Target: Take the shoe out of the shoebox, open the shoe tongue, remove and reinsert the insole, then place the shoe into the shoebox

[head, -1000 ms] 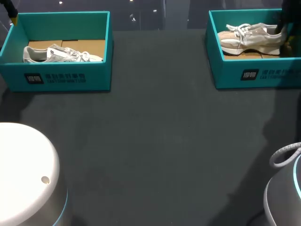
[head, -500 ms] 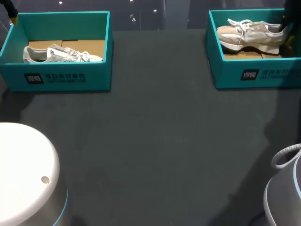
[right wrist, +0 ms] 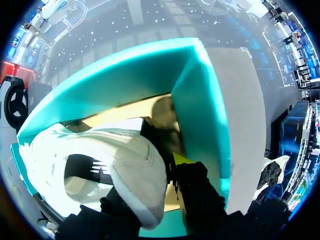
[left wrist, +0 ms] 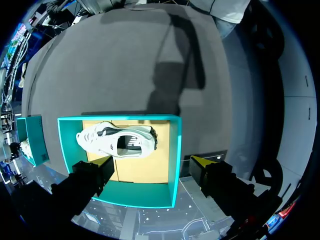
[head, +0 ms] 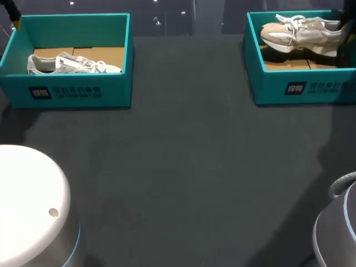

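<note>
Teal shoebox, right (head: 295,89): at 1 o'clock on the counter (head: 189,167); bare cardboard floor shows under the shoe.
Shoe (head: 303,32): raised off the box floor but over the box; toe to 9 o'clock, heel to 3 o'clock.
Right jaws: clamped on the shoe's heel from two sides.
Left jaws: wide apart, holding nothing, above the second shoebox (left wrist: 172,160) at 11 o'clock.
Second shoe (left wrist: 117,142): lying flat in that box, untouched.
Step (judged): first one, lifting the shoe out; not yet over open counter.
Next move calls for: enough height for the toe to clear the 9 o'clock wall, then a carry toward 7 o'clock and a sole-down landing. With a heel-only grip, the toe may droop.
</note>
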`<state>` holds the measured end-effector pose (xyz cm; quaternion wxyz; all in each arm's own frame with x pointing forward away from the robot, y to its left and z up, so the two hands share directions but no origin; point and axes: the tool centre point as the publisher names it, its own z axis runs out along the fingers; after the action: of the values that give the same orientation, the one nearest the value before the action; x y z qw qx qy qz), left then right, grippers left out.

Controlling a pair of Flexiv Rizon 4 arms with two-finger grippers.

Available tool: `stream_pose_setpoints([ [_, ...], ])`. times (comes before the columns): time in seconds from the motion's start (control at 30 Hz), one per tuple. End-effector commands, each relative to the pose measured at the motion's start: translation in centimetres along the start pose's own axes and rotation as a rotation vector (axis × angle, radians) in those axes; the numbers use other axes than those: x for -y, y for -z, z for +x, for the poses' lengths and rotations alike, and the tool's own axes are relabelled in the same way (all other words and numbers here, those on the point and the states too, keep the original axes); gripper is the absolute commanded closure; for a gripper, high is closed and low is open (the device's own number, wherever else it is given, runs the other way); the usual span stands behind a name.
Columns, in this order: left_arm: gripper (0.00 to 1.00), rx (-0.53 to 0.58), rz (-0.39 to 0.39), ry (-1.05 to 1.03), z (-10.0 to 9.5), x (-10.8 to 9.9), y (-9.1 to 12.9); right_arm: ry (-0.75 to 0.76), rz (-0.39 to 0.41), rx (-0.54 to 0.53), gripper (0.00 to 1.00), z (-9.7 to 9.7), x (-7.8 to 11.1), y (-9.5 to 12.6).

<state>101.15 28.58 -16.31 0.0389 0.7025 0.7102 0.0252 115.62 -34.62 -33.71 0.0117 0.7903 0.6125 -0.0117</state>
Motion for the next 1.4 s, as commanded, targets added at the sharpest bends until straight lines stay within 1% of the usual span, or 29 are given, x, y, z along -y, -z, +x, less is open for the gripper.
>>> stream_pose_setpoints([
  [0.03,0.00,-0.001,-0.001,-0.001,0.0,0.1,0.1,-0.004,-0.021,-0.002,1.00,-0.4,0.9,1.6],
  [0.1,0.00,-0.001,-0.001,-0.001,0.0,0.1,0.1,0.002,-0.024,-0.007,1.00,-0.3,1.0,2.1],
  [0.53,0.00,-0.001,-0.001,-0.001,0.0,0.1,0.1,0.002,-0.024,-0.007,1.00,-0.3,1.0,2.1],
  [0.63,0.00,-0.001,-0.001,-0.001,0.0,0.1,0.1,-0.019,-0.062,0.029,1.00,-0.8,0.9,4.6],
  [0.77,0.00,-0.001,-0.001,-0.001,0.0,0.1,0.1,-0.039,-0.076,0.091,1.00,-2.2,0.6,7.5],
  [0.87,0.00,-0.001,-0.001,-0.001,0.0,0.1,0.1,-0.043,-0.091,0.116,1.00,-2.6,0.9,9.5],
  [1.03,0.00,-0.001,-0.001,-0.001,0.0,0.1,0.1,-0.021,-0.097,0.119,1.00,-2.4,1.5,11.9],
  [1.2,0.00,-0.001,-0.001,-0.001,0.0,0.1,0.1,-0.004,-0.103,0.129,1.00,-1.9,2.2,13.7],
  [1.4,0.00,-0.001,-0.001,-0.001,0.0,0.1,0.1,0.005,-0.142,0.138,1.00,-1.4,3.6,16.3],
])
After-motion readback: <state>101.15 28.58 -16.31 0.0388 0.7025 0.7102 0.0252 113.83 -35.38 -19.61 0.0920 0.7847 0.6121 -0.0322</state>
